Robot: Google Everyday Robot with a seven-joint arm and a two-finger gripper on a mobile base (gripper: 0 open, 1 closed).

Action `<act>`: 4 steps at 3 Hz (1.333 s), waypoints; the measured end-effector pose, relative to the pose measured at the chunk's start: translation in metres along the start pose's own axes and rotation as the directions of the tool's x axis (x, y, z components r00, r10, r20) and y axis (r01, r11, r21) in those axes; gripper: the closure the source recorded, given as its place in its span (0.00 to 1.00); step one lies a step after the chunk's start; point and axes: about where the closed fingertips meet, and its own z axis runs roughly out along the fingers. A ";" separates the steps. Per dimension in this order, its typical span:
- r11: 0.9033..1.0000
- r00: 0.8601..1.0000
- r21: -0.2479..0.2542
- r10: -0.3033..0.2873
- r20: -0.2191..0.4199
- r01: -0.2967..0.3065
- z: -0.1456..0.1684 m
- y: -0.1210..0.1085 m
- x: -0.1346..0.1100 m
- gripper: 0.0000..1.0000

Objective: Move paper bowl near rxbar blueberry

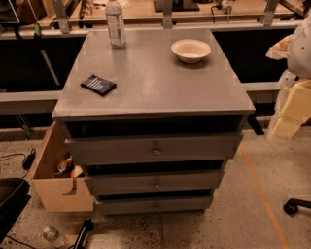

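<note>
We see the paper bowl (191, 50) — shallow, round, cream-white, with a flared rim — upright at the far right of the bench (155, 92). The rxbar blueberry (98, 84), a flat dark wrapper, lies well apart at near left. The gripper (290, 109) hangs beyond the bench's right edge; whether it is wide or narrow we cannot tell.

Premises: lab or workshop, probably robot test area.
- Grey metal drawer cabinet (154, 146) at centre, top serving as work surface.
- Wooden workbenches (146, 12) with metal framing, 12 o'clock.
- Speckled hard floor (233, 223); orange tape line (257, 187), 4 o'clock.
- Loose cable (28, 159), 9 o'clock.
- Open cardboard box (58, 189) of oddments, 8 o'clock.
- Chair caster (291, 206), 4 o'clock.
- Cream gripper (284, 124) at frame edge, 3 o'clock.
</note>
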 end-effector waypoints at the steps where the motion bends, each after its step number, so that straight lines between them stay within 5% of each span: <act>1: 1.000 1.000 0.000 0.000 0.000 0.000 0.000 0.000 0.000 0.00; 2: 1.000 1.000 0.030 0.004 0.003 -0.004 0.001 -0.004 -0.004 0.00; 3: 0.990 0.998 0.120 -0.067 -0.012 0.068 0.014 -0.019 -0.015 0.00; 4: 0.956 0.983 0.233 -0.182 0.003 0.176 0.034 -0.054 -0.024 0.00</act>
